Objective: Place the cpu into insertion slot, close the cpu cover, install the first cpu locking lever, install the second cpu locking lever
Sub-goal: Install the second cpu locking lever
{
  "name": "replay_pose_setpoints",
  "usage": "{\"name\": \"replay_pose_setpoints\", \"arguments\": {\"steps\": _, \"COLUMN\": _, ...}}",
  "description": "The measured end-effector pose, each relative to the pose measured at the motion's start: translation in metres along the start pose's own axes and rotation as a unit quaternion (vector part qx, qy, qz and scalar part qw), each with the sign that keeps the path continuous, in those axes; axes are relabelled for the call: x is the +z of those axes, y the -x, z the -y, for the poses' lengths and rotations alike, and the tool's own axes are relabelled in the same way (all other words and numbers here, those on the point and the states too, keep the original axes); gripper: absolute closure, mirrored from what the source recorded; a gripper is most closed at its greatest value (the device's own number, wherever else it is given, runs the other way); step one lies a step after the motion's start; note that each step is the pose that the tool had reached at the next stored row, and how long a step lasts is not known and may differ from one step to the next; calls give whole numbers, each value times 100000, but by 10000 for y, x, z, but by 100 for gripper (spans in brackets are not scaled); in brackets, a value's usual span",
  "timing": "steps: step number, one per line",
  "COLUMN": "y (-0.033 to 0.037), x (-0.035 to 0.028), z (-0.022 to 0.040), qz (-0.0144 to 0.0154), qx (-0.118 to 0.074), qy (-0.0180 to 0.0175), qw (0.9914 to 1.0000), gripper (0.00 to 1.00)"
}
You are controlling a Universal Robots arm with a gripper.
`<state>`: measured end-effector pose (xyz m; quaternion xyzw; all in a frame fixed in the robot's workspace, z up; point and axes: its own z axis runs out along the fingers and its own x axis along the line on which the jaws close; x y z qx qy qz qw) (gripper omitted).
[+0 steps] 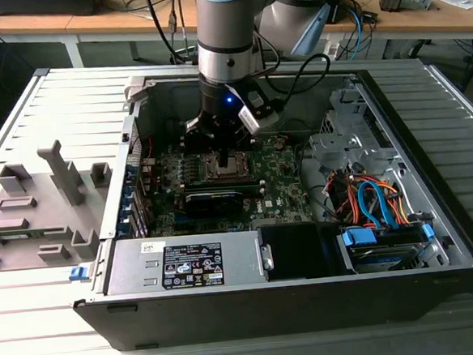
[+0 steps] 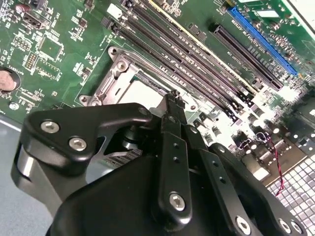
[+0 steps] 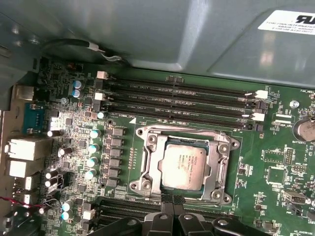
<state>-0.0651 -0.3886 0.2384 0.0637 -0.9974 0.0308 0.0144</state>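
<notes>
The cpu (image 3: 183, 164), a dull silver square chip, lies flat in the insertion slot (image 3: 231, 145) on the green motherboard. The cpu cover (image 3: 215, 169), a thin metal frame, lies down around it, with the chip showing through its window. My gripper (image 3: 171, 199) hovers at the socket's edge next to the lower memory slots, its black fingertips shut together with nothing between them. In the second wrist view the gripper (image 2: 172, 96) points down just beside the cpu (image 2: 142, 93). The exterior view has the gripper (image 1: 221, 152) directly over the socket (image 1: 224, 167), inside the open computer case.
Long black memory slots (image 3: 177, 105) run along the socket's far side, under the grey case wall (image 3: 172, 34). A black card (image 1: 222, 199) sits close in front of the socket. The power supply (image 1: 186, 262) and a drive cage with orange and blue cables (image 1: 376, 204) fill the case's front.
</notes>
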Motion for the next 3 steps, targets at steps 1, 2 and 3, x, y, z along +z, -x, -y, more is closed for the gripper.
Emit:
{"name": "replay_pose_setpoints", "arguments": {"steps": 1, "y": 0, "x": -1, "z": 0, "qz": -2, "qx": 1, "qy": -6, "qw": 100000, "gripper": 89}}
{"name": "replay_pose_setpoints", "arguments": {"steps": 2, "y": 0, "x": -1, "z": 0, "qz": -2, "qx": -1, "qy": -4, "qw": 100000, "gripper": 89}}
{"name": "replay_pose_setpoints", "arguments": {"steps": 3, "y": 0, "x": -1, "z": 0, "qz": 0, "qx": 1, "qy": -2, "qw": 100000, "gripper": 89}}
